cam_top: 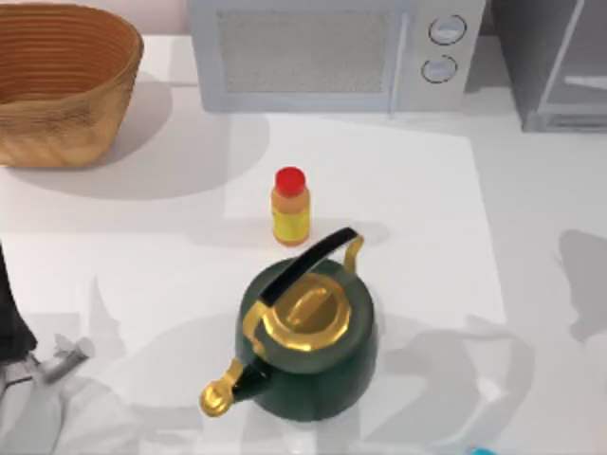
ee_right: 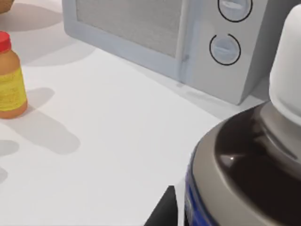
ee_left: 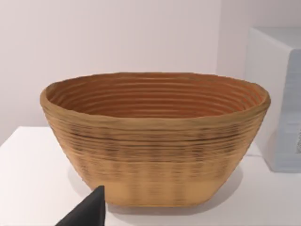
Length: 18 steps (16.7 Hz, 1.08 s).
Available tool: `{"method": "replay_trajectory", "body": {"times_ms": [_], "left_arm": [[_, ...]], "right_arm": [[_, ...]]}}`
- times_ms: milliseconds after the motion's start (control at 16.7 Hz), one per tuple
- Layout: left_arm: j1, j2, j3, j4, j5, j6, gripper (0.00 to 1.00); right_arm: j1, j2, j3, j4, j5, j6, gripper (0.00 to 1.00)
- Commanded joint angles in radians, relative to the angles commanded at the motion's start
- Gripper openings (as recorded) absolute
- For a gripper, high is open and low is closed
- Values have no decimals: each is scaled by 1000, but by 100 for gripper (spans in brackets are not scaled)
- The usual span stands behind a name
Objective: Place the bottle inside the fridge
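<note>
The bottle (ee_right: pixel 249 160) stands very close in the right wrist view: brown body, white cap, a label with a blue edge. My right gripper (ee_right: pixel 197 209) is beside it, and one dark fingertip (ee_right: pixel 162 212) shows beside the label. The fridge (cam_top: pixel 560 66) is a grey cabinet with a glassy door at the table's far right corner. My left gripper (cam_top: pixel 64 358) is parked at the near left edge, open, with one fingertip (ee_left: pixel 89 212) pointing at the basket.
A woven basket (cam_top: pixel 62 85) sits at the far left. The light grey microwave (cam_top: pixel 332 52) with two knobs stands at the back middle. An orange-yellow bottle with a red cap (cam_top: pixel 290 209) and a dark green kettle (cam_top: pixel 308 336) occupy the middle.
</note>
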<state>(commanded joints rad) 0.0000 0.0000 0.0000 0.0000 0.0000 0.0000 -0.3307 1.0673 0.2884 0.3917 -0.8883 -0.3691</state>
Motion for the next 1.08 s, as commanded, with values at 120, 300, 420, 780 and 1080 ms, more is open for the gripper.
{"method": "replay_trajectory", "body": {"times_ms": [120,300,420,780,1080], "left_arm": [[0,0,0,0,0,0,100],[0,0,0,0,0,0,100],[0,0,0,0,0,0,100],[0,0,0,0,0,0,100],[0,0,0,0,0,0,100]], "right_arm": [[56,-198,-38,-54,137,64,1],[141,-523,-103,-145,384,164,1],[196,-715,-152,-211,551,227,1],[319,-1040,-275,-374,863,356,1],[331,-1067,-288,-392,888,369,1]]}}
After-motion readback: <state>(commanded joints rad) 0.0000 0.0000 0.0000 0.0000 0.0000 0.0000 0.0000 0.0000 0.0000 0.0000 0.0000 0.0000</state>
